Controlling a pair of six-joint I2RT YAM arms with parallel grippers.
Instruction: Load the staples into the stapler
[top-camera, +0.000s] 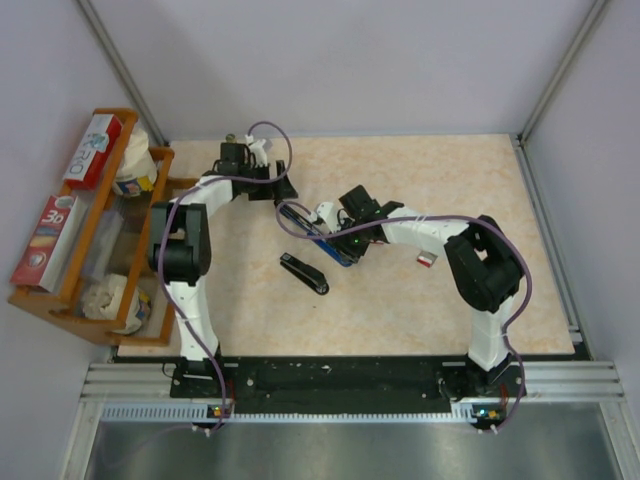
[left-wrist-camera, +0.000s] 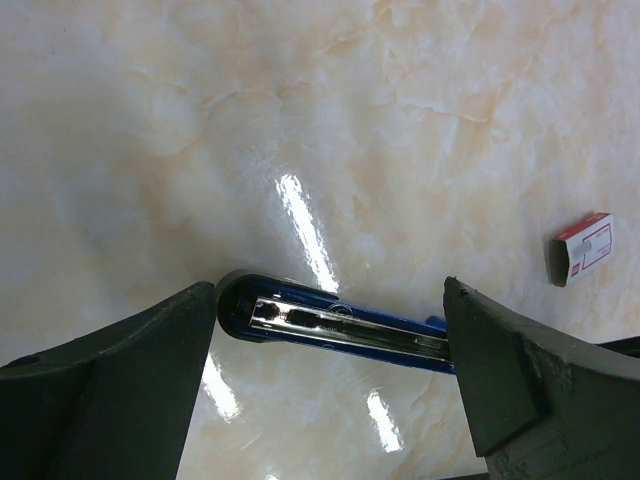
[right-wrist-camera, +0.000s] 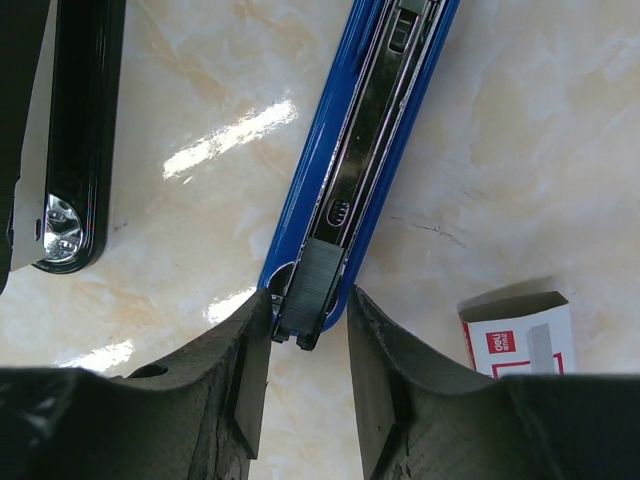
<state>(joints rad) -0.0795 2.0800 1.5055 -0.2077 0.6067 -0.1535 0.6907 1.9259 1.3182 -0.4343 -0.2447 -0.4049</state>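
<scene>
Nearest us on the pale marbled tabletop (top-camera: 460, 320) lies a glossy black, elongated stapler-shaped piece (top-camera: 303, 273), untouched. To its right, just beside the right forearm, are the staples, a tiny white cardboard box with a red label (right-wrist-camera: 520, 335). One end of the box looks open, and it lies clear of both grippers. Just beyond, the right gripper (right-wrist-camera: 308, 300) reaches in leftward and low. Its fingers are drawn close on the near end of the long blue stapler (right-wrist-camera: 345, 150), whose silver channel faces up, and they appear to pinch the dark pusher block (right-wrist-camera: 312, 285) there. Farther on, the left gripper (left-wrist-camera: 330, 300) hangs over the stapler's far tip. That arm is stretched out and bent rightward, with its fingers spread wide and holding nothing. We judge the step in hand to be opening the magazine. We should draw the pusher straight back along the channel and steady the far end so the body does not skid. Only then should we fetch a strip from the box.
</scene>
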